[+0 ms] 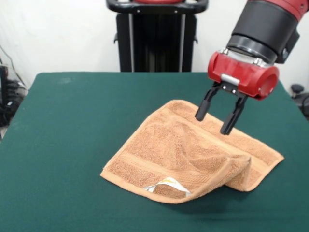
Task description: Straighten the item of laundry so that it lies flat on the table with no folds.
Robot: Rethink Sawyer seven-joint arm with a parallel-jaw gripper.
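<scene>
Your pincer (pixel 216 123) hangs spread above the towel (pixel 188 154), nothing between them. The towel's folded right half bulges up as the only obstacle; bare green surface (pixel 67 125) lies open on its left, near and far sides.

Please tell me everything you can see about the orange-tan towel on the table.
The towel is a small orange-tan piece of looped terry cloth with a woven band near its front edge. It is not flat: one part is folded over onto the rest, making a raised double layer. A small white label shows at the front edge. It lies on the dark green table, right of centre. The open gripper hangs over its far part; it is not touching the towel.
</scene>
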